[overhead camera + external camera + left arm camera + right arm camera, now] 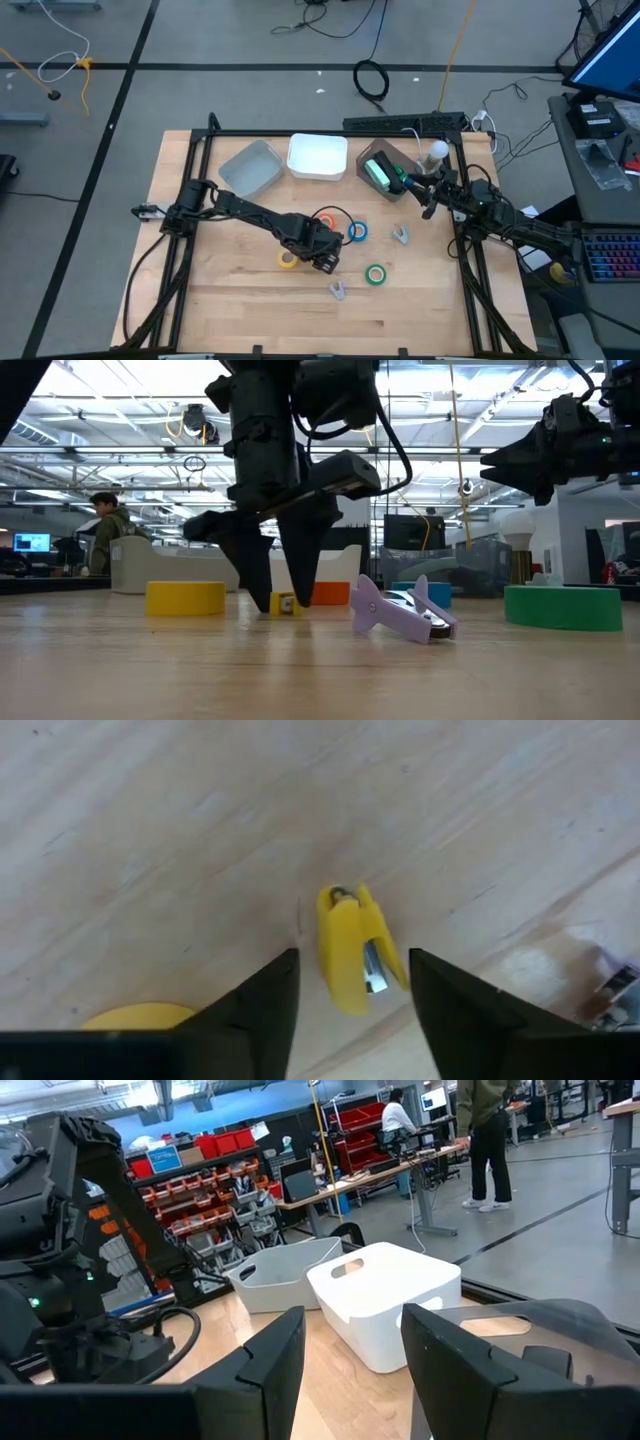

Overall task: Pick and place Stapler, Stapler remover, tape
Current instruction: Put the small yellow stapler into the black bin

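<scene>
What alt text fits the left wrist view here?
The left hand, fingers open, hovers over a small yellow staple remover lying on the wooden table. The edge of a yellow tape roll shows beside one finger.

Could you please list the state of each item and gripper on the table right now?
Left gripper: jaws open, either side of the yellow remover.
Right gripper: jaws open, empty, raised.
Yellow remover: lying on the table, not gripped.
Purple remover: lying on the table.
Stapler: in the dark bin.
Yellow tape, red tape, blue tape, green tape: flat on the table.
White bin: empty.
</scene>
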Motion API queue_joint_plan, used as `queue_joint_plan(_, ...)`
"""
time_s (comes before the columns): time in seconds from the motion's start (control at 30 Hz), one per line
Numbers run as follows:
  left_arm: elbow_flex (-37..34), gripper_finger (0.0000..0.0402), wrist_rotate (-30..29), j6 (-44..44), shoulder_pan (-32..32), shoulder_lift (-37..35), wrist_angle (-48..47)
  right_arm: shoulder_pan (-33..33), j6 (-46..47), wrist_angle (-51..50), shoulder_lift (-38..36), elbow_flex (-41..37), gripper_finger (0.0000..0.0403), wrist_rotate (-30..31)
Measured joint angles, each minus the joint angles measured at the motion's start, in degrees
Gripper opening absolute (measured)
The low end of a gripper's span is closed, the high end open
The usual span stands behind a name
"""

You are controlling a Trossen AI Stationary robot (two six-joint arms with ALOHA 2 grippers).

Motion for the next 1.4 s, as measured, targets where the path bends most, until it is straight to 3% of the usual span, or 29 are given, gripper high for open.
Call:
queue_joint_plan(0.27,-0.07,0.0099,0.06,0.50,0.04,0.10,-0.20,0.00,-0.01,0.01,-0.01,0.00,0.0160,-0.01)
queue_joint_plan(0.43,-0.04,0.0068,1.32,1.02,0.35,0.05,1.11,0.00,-0.01,0.01,0.00,0.00,0.0162,-0.01)
queue_joint_plan(0.6,0.90,0.0078,1.49,3.86,0.91,0.08,0.90,0.00,0.45,0.31,-0.02,0.00,0.0160,-0.06)
queue_joint_plan(0.8,5.23,0.0086,2.60,9.82,1.52,0.03,0.93,0.00,8.72,0.29,0.00,0.00,0.0162,-0.25)
queue_joint_plan(1.23,20.36,0.0087,2.04,33.54,5.60,-0.05,0.79,0.00,13.12,0.44,-0.02,0.00,0.0159,-0.36)
queue_joint_plan(1.4,25.58,0.0087,1.97,39.29,7.93,-0.08,2.01,0.00,10.03,0.90,0.00,0.00,0.0156,-7.22)
